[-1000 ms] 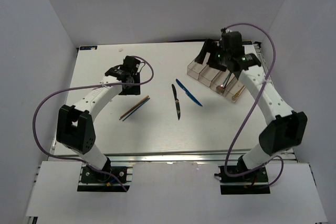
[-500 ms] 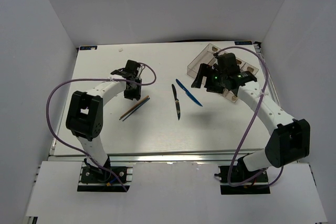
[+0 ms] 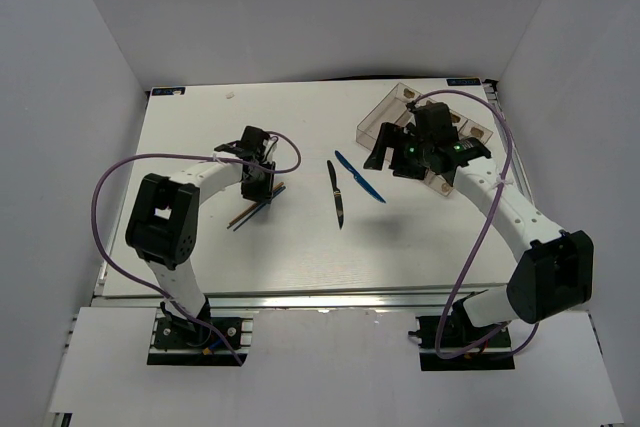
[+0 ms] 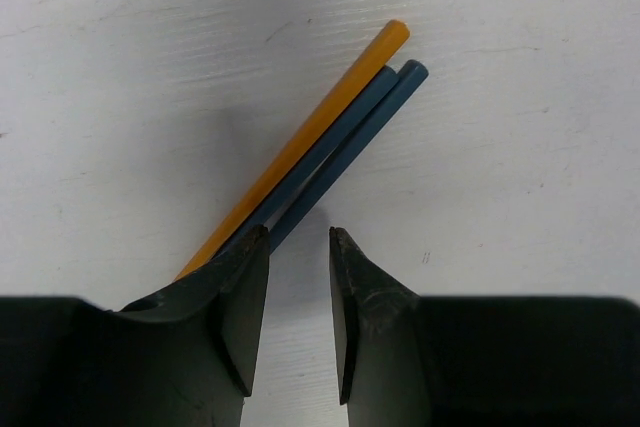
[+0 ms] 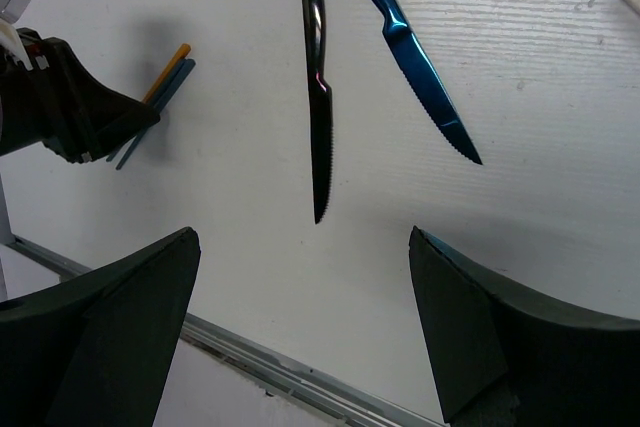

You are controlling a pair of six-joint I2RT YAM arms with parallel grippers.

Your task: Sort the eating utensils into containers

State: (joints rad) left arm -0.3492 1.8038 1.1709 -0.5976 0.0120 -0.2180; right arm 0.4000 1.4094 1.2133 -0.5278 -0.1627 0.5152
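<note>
Slim chopsticks [image 3: 252, 210], one orange and two dark blue, lie at the left middle of the table. In the left wrist view the chopsticks [image 4: 335, 112] run under my left finger. My left gripper [image 4: 298, 237] is low over their middle, jaws a narrow gap apart with bare table between them; it also shows in the top view [image 3: 260, 185]. A black knife [image 3: 336, 193] and a blue knife [image 3: 360, 177] lie at the centre. My right gripper [image 3: 392, 159] hangs wide open and empty [image 5: 302, 232] to the right of the black knife [image 5: 318, 97] and the blue knife [image 5: 410, 57].
The clear smoky tray [image 3: 388, 107] stands at the back right, mostly hidden by my right arm. The table's front metal edge [image 5: 270, 362] shows in the right wrist view. My left arm's purple cable loops over the left side of the table.
My left gripper has moved toward me and down onto the chopsticks. My right gripper has moved toward me and down from over the tray to beside the knives.
</note>
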